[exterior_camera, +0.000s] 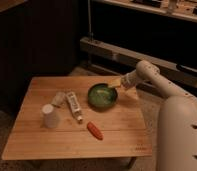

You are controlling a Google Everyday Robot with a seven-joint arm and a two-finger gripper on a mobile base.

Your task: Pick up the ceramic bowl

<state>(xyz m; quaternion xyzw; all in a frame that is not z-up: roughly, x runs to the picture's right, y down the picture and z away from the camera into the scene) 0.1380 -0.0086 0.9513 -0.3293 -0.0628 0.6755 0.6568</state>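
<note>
The ceramic bowl (102, 96) is round, shallow and green with a darker rim. It sits on the wooden table (52, 137), right of centre. My gripper (115, 84) reaches in from the right on a white arm and sits at the bowl's far right rim, its yellowish fingertips over the rim. The bowl rests on the table.
A small white cup (50, 116) stands upside down at the left. A white tube (74, 106) and a crumpled clear wrapper (59, 97) lie left of the bowl. An orange carrot (95, 130) lies in front of it. Dark shelving stands behind the table.
</note>
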